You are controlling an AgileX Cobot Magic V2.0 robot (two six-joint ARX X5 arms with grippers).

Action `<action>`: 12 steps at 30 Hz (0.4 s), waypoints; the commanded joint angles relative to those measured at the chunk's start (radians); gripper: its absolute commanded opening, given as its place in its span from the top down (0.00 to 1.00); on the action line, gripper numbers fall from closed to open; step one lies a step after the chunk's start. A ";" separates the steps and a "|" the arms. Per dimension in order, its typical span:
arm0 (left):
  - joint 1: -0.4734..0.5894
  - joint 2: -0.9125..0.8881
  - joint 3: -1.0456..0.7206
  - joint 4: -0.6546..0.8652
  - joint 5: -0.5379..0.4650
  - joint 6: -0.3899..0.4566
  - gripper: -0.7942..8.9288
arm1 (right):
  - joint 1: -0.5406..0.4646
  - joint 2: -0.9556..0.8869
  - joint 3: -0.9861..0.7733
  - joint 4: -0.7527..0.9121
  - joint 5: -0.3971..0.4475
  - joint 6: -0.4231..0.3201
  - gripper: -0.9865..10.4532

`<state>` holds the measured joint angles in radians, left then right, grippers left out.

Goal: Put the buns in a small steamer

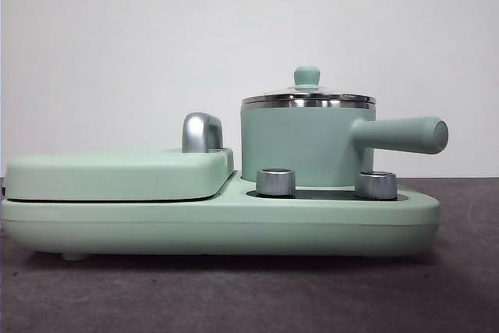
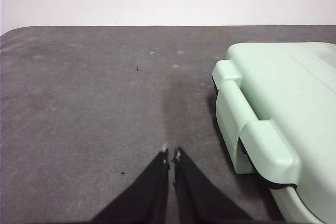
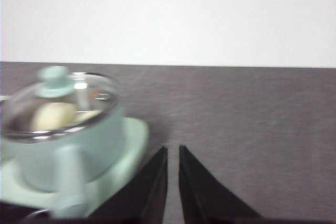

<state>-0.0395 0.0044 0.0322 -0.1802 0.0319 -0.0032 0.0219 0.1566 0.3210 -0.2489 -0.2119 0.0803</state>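
Observation:
The small steamer (image 1: 306,144) is a mint-green pot with a steel rim and a long side handle. It stands on the right half of the green cooker base, its green-knobbed glass lid (image 1: 307,93) on. In the right wrist view the steamer (image 3: 68,140) looks blurred, and a cream-white bun (image 3: 52,116) shows through the glass lid inside it. I cannot make out a second bun. My right gripper (image 3: 173,151) hangs shut beside the pot, holding nothing. My left gripper (image 2: 171,155) is shut over bare table next to the griddle cover (image 2: 283,108). Neither arm appears in the front view.
The flat mint-green hinged griddle cover (image 1: 117,173) with its chrome handle (image 1: 201,132) lies closed on the left half of the base. Two chrome knobs (image 1: 275,182) sit in front of the pot. The dark grey table (image 2: 84,93) stretches to a white wall.

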 commanded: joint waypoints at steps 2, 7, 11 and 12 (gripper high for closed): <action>0.000 -0.001 -0.018 -0.006 0.005 -0.002 0.90 | -0.013 -0.005 -0.071 0.047 0.048 -0.069 0.89; 0.000 -0.001 -0.018 -0.006 0.005 -0.002 0.90 | -0.013 -0.031 -0.147 0.049 0.124 -0.104 0.89; 0.000 -0.001 -0.018 -0.006 0.005 -0.002 0.90 | -0.013 -0.077 -0.192 0.064 0.170 -0.103 0.89; 0.000 -0.001 -0.018 -0.006 0.005 -0.002 0.90 | -0.013 -0.090 -0.204 0.074 0.174 -0.103 0.89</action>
<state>-0.0395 0.0044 0.0322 -0.1802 0.0322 -0.0032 0.0097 0.0719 0.1211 -0.1890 -0.0437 -0.0120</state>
